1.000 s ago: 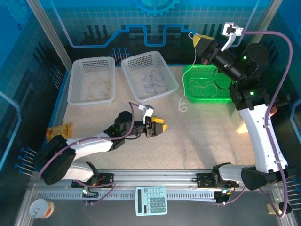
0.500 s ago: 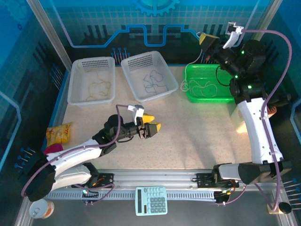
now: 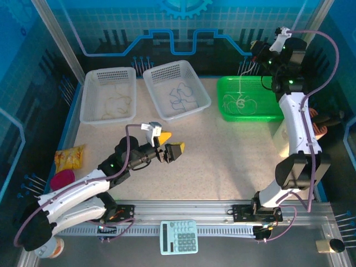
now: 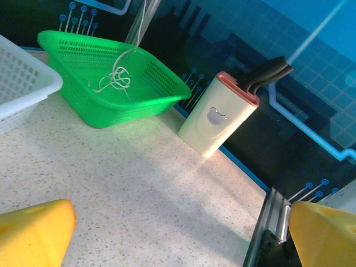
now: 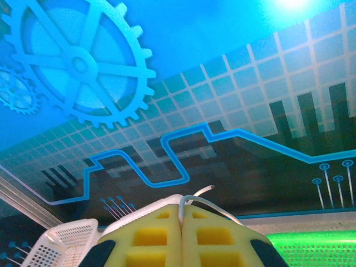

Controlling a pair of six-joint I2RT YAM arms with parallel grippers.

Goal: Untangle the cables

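1. White cable (image 3: 239, 102): light, limp, curly; end pinched in right gripper (image 5: 181, 214), rest dangling into green basket (image 3: 247, 118), 1 o'clock.
2. Left gripper (image 3: 171, 142): spread, empty, over surface centre.
3. Best hold, likely: a free end.

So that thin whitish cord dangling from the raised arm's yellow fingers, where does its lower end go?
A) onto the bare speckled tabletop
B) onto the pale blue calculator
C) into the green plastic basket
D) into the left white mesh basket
C: the thin whitish cord drops from the shut right gripper, and its curly lower end sits within the walls of the green plastic basket.
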